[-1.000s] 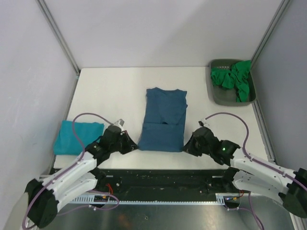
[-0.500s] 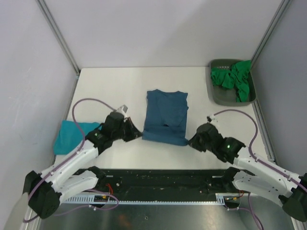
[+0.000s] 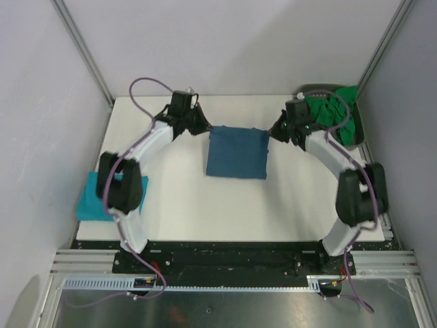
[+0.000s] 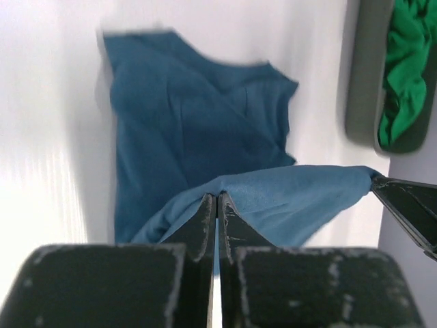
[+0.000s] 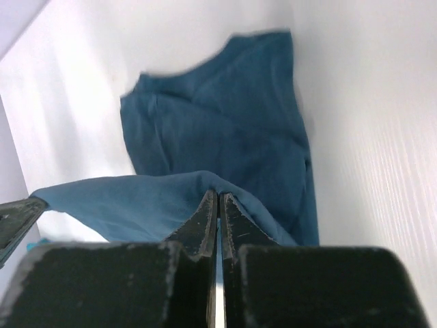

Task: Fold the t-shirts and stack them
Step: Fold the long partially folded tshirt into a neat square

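Observation:
A dark steel-blue t-shirt (image 3: 237,153) lies folded in half in the middle of the table. My left gripper (image 3: 203,127) is shut on its far left corner, and my right gripper (image 3: 275,132) is shut on its far right corner. Both hold the folded-over hem a little above the cloth below, as the left wrist view (image 4: 273,198) and the right wrist view (image 5: 136,198) show. A turquoise t-shirt (image 3: 92,202) lies folded at the table's left edge, partly hidden by the left arm. Bright green t-shirts (image 3: 331,113) lie bunched in the tray.
The dark grey tray (image 3: 359,147) stands at the back right corner, close to the right of my right gripper. Both arms stretch far across the table. Grey walls with metal posts close in the sides and back.
Both grippers have carried the near hem of the blue t-shirt from the near side to the far edge, folding it in half. The arms are now stretched out.

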Action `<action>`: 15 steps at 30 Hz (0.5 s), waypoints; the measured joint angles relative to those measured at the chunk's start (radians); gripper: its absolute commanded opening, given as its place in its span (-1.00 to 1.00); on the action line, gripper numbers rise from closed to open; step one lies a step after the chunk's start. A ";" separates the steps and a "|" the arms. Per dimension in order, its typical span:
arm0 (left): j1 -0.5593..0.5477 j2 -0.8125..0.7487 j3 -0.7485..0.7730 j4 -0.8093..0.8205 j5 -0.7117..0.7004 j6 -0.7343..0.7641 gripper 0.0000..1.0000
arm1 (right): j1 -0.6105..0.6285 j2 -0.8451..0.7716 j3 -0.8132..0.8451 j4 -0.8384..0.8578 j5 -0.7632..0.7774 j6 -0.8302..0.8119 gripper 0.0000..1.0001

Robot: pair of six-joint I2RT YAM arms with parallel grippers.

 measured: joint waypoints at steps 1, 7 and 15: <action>0.016 0.082 0.070 0.004 0.012 0.009 -1.00 | -0.020 0.076 0.054 0.021 -0.017 -0.010 -1.00; 0.075 0.544 0.468 0.032 0.089 0.040 -1.00 | -0.097 0.544 0.416 0.088 -0.093 -0.047 -1.00; 0.109 0.735 0.599 0.046 0.138 0.024 -1.00 | -0.124 0.817 0.689 0.059 -0.145 -0.061 -1.00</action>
